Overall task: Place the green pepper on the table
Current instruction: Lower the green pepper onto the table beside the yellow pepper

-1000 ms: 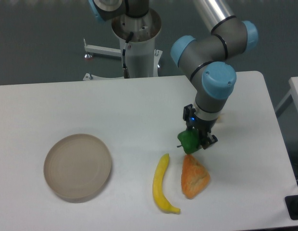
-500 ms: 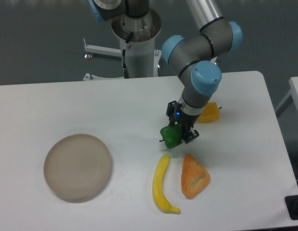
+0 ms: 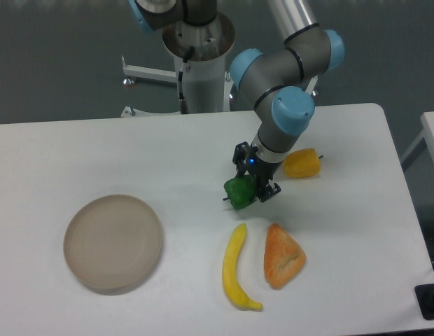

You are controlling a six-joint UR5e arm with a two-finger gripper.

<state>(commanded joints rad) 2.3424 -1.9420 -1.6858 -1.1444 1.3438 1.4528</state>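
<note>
The green pepper [image 3: 239, 192] is small, glossy and dark green, with its short stem pointing left. My gripper [image 3: 249, 189] is shut on it from the right side and holds it near the middle of the white table [image 3: 168, 150], just above the banana's upper tip. Whether the pepper touches the tabletop I cannot tell.
A yellow pepper [image 3: 302, 164] lies right of the gripper. A banana [image 3: 235, 267] and an orange wedge-shaped piece [image 3: 281, 256] lie in front of it. A round beige plate [image 3: 113, 242] sits at the front left. The arm's base [image 3: 198, 56] stands behind the table.
My gripper has carried the green pepper to the left and slightly back, away from the orange wedge. The yellow pepper has come into view from behind the arm.
</note>
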